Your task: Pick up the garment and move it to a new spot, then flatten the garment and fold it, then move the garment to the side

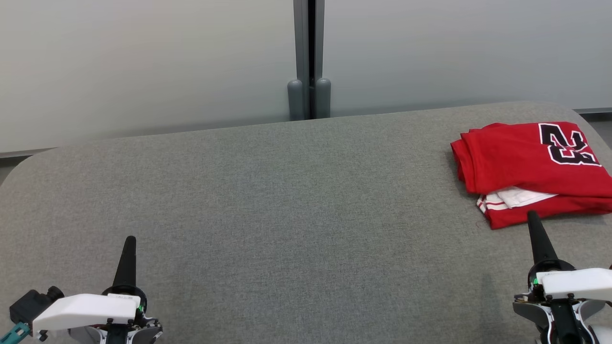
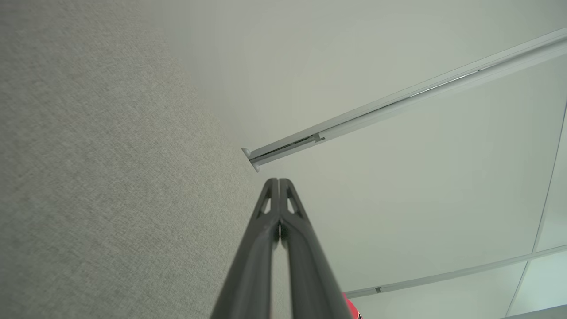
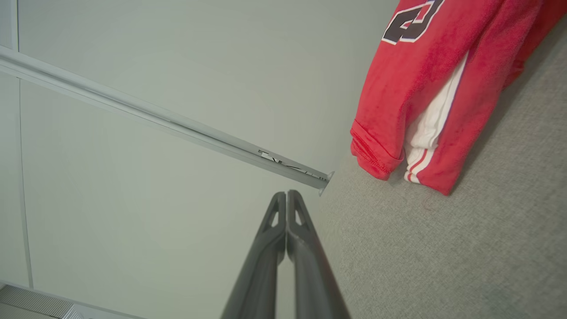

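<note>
Left gripper pressed together, empty, over grey padded surface | right gripper pressed together, empty, near folded red garment, not touching

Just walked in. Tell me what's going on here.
Nothing is being handled right now. The red garment lies folded at the right side of the grey padded surface, with its number facing up. The left gripper and the right gripper are both shut and empty, raised above the surface near the front edge. The right gripper's tip is close to the garment but apart from it. The folding looks done and the garment appears set aside.
</note>
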`<state>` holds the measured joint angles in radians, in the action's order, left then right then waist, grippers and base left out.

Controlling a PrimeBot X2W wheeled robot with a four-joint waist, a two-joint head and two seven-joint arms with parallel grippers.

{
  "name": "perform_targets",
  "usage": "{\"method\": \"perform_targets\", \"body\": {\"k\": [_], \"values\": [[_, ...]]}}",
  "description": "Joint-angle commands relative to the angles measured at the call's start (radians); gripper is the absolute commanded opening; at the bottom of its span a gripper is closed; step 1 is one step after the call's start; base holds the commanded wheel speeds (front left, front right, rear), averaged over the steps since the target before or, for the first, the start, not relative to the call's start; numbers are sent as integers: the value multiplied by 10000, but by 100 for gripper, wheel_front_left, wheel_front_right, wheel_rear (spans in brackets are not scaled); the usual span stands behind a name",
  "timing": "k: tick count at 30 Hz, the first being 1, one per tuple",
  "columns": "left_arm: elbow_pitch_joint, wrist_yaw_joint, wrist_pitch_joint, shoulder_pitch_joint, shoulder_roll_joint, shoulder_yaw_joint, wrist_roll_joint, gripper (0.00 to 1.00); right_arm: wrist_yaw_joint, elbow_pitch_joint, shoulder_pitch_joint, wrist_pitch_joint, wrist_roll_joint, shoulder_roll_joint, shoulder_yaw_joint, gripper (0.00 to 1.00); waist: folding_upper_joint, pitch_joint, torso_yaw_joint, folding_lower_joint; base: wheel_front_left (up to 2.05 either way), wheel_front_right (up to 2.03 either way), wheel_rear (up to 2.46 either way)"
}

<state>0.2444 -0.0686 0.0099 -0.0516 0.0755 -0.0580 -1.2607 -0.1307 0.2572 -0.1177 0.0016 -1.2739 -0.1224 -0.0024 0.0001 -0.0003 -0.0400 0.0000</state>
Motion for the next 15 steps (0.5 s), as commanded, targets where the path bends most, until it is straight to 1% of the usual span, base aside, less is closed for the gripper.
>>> {"method": "perform_targets", "body": {"k": [1, 15], "values": [[-56, -85, 70, -314, 18, -92, -257, 0, -1, -98, 13, 120, -251, -20, -121, 0, -1, 1, 13, 0, 0, 0, 0], [-35, -276, 400, -419, -65, -255, -1311, 0, -1, -115, 55, 436, -1281, 218, -438, 0, -1, 10, 121, 0, 0, 0, 0]]}}
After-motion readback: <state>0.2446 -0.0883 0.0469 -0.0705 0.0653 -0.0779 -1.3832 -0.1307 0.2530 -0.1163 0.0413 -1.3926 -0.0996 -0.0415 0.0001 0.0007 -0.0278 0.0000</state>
